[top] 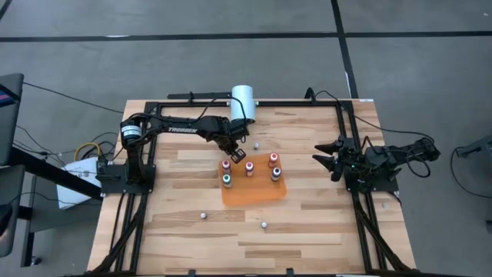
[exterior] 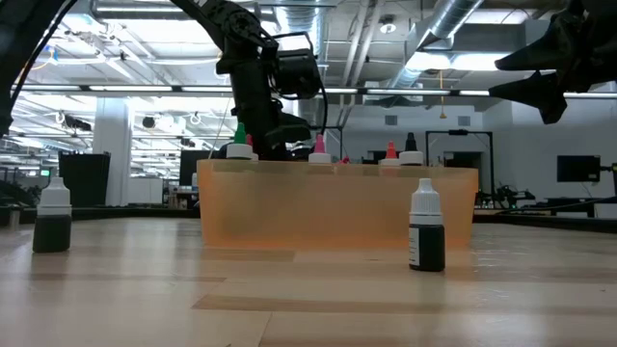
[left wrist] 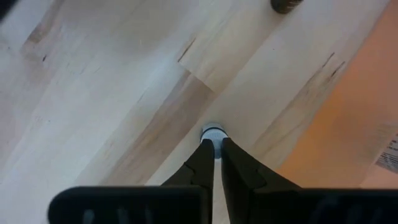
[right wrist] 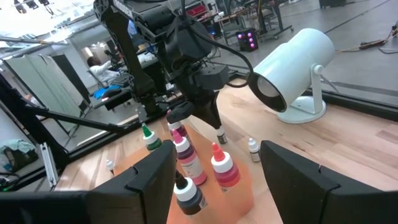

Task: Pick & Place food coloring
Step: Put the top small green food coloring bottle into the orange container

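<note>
Left end effector (top: 237,155), frame centre, points down at the tray's (top: 257,191) edge, shut just above a food coloring bottle (left wrist: 213,132). Bottle: tiny, white cap. Right end effector (top: 324,156): spread, at right.

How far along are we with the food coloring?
Done: five bottles stand in the orange tray. In hand: nothing; the left tool is shut just above a white-capped bottle on the wood beside the tray. Left: at least three bottles loose on the table. The right tool waits open at the right.

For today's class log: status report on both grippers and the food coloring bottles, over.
Left gripper shut just above a food coloring bottle beside the orange tray. Right gripper open, parked at the table's right. Nothing in the way.
</note>
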